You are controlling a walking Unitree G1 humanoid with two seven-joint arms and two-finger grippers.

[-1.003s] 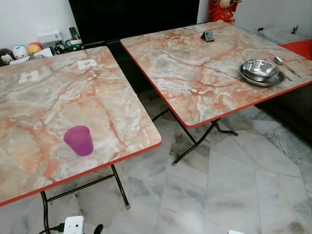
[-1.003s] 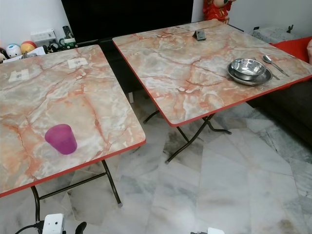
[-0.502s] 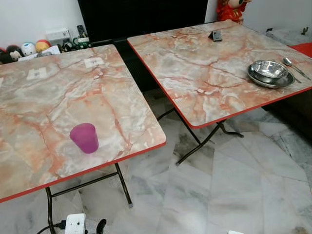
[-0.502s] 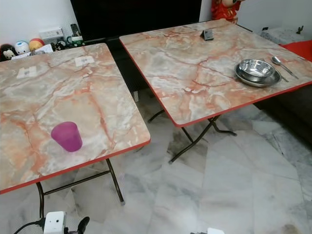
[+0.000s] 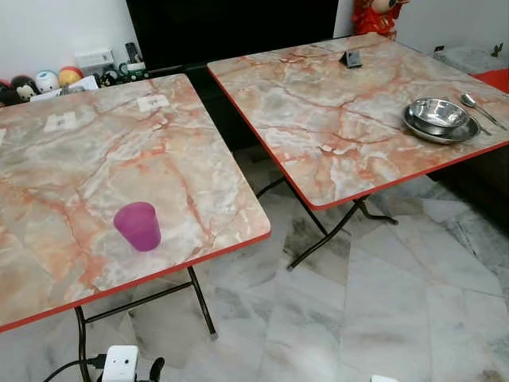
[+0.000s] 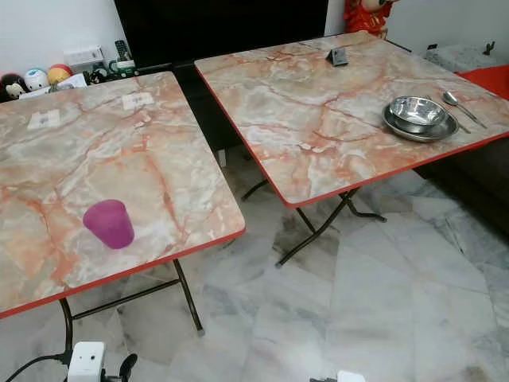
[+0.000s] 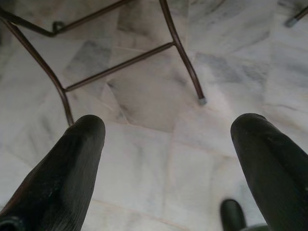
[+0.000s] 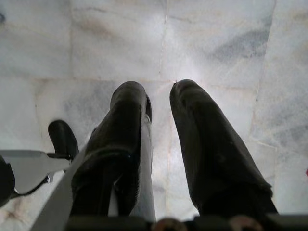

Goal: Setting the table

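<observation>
While both arms hang low over the marble floor [image 5: 382, 318], I see two marble-topped folding tables ahead. On the left table [image 5: 79, 175] a purple cup [image 5: 137, 226] stands upright near the front edge. On the right table [image 5: 334, 111] a steel bowl [image 5: 436, 114] sits in a steel plate [image 5: 461, 132] near the right edge, with a spoon [image 5: 478, 106] just beside them. My left gripper [image 7: 168, 134] points down at the floor by the table legs [image 7: 183, 57], its fingers [image 7: 72, 163] spread wide and holding nothing. My right gripper [image 8: 159, 103] also points down, fingers [image 8: 199, 139] nearly together, with a thin pale flat piece along one finger; I cannot tell what it is.
</observation>
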